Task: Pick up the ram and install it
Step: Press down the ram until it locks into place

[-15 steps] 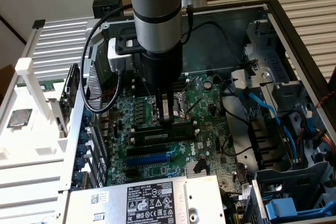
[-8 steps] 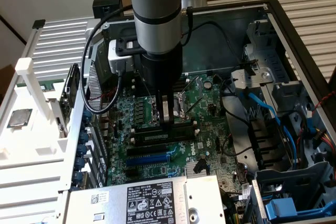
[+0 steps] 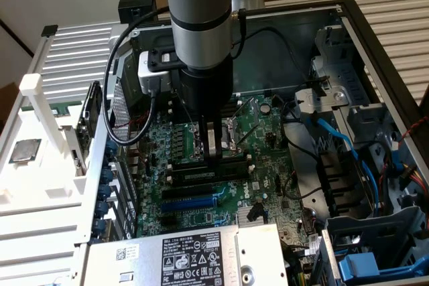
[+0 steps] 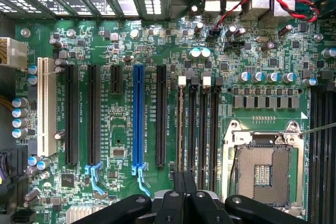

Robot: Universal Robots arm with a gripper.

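Ram (image 4: pixel 181 129) upright in memory slot

Open computer case (image 3: pixel 375 45) on slatted bench (image 3: pixel 80 41)

The arm (image 3: pixel 199 15) is a thick silver-grey tube ringed by a thin black band, with a pale blue cap on the joint near the top. Below the band it narrows into a black cylindrical wrist. A white, boxy camera housing (image 3: pixel 153 72) in a black bracket is fixed to the wrist's side, and a black cable (image 3: pixel 115 92) loops from it up along the arm. The end effector (image 3: pixel 214 149) is black, with 2 slim fingers (image 4: pixel 185 195) and 2 rounded black linkage arms carrying pale screws.
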